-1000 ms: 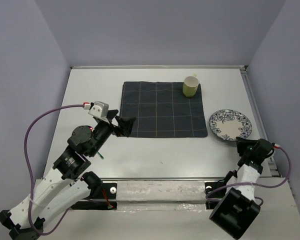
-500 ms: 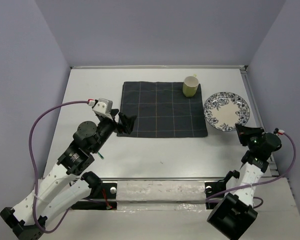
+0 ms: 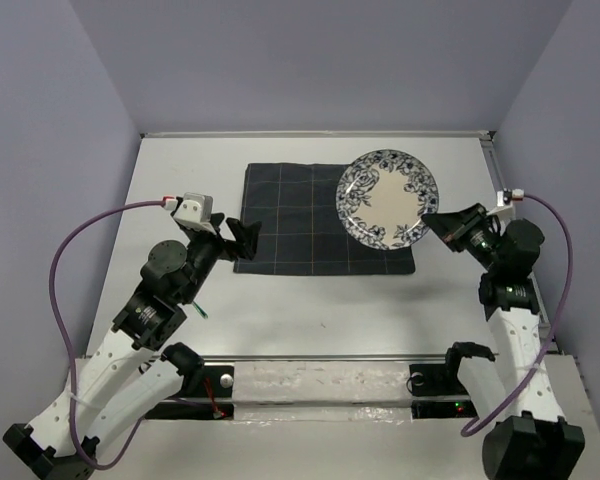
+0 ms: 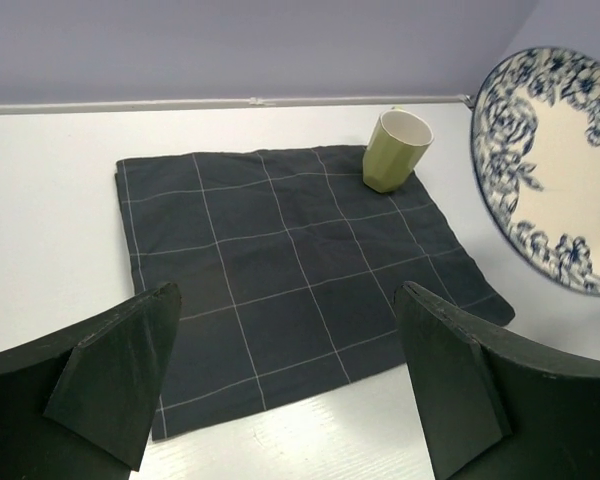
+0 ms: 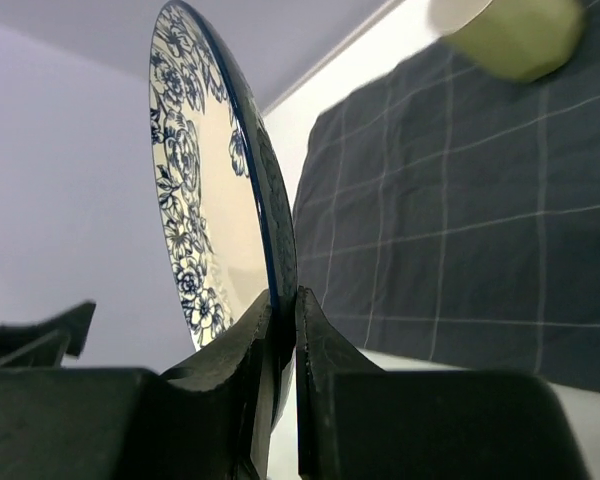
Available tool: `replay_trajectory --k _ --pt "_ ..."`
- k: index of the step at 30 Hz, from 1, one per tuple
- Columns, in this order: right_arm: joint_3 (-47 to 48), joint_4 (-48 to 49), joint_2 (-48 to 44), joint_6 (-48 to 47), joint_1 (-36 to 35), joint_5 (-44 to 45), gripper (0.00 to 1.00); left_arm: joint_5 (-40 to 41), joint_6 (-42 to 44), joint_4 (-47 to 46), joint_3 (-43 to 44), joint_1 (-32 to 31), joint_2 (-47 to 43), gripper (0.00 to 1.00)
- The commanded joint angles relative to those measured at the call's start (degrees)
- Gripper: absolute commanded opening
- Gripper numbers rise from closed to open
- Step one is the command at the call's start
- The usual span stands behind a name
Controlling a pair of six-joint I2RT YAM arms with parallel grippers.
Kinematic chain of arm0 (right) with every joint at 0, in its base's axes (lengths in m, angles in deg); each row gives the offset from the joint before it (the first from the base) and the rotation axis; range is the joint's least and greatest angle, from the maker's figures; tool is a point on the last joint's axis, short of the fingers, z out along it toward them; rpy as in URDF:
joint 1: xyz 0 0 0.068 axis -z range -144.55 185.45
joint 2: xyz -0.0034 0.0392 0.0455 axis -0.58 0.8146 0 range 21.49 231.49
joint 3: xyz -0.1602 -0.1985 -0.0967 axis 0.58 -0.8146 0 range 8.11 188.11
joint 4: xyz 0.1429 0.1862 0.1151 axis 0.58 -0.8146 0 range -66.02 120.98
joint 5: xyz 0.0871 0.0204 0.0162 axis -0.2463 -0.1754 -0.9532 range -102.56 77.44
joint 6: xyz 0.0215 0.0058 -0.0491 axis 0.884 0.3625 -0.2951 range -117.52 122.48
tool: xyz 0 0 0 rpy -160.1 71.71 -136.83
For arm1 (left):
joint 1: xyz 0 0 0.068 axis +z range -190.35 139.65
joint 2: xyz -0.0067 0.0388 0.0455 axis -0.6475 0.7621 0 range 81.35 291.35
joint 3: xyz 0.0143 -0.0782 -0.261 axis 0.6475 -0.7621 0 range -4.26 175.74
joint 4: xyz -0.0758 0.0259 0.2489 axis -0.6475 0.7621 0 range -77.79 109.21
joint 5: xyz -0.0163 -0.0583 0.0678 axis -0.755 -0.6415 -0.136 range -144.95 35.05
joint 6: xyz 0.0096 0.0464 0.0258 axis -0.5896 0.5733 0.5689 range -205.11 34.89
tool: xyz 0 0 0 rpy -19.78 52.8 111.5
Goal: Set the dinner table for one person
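We work on one white counter (image 3: 180, 180), the dinner table to be set, and it fills the floor of the top view. On its far middle lies one dark checked mat (image 3: 290, 230), flat and square to the edges.

One blue-patterned plate (image 3: 388, 198) comes next. It is in the air above the right part of the mat, and from the left wrist view we judge it tilted, not level.

One green cup (image 4: 397, 150) stands upright on the mat's far right corner. From above, the plate hides it.

There are two claws. The right claw (image 5: 283, 300) is pinched narrow on the plate's rim, one finger on each face. The left claw (image 3: 245, 237) is spread wide and holds nothing, just beside the mat's near left corner.

The next move turns on where the bare middle of the mat lies from the plate: to the left of the right claw and nearer to the arms than the cup. The right arm carries the plate, so we judge it the one to lower it there. The plate has to be levelled and kept clear of the cup.
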Motion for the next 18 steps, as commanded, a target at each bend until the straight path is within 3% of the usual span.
replay_trajectory --k 1,6,12,18 --pt "3.0 7.3 3.5 0.3 -11.7 6.9 0.0 1.3 0.1 -3.4 0.2 1.3 -0.5 0.99" --pt "3.5 14.1 13.1 0.2 -24.3 15.9 0.0 2.1 0.1 -3.4 0.0 2.0 -0.5 0.99" --pt "4.1 27.8 27.0 4.4 -27.9 17.1 0.0 3.3 0.2 -3.4 -0.3 2.4 -0.1 0.99" --pt "8.2 32.5 37.9 4.4 -30.1 19.4 0.0 2.0 0.2 -3.6 -0.2 2.8 0.9 0.99"
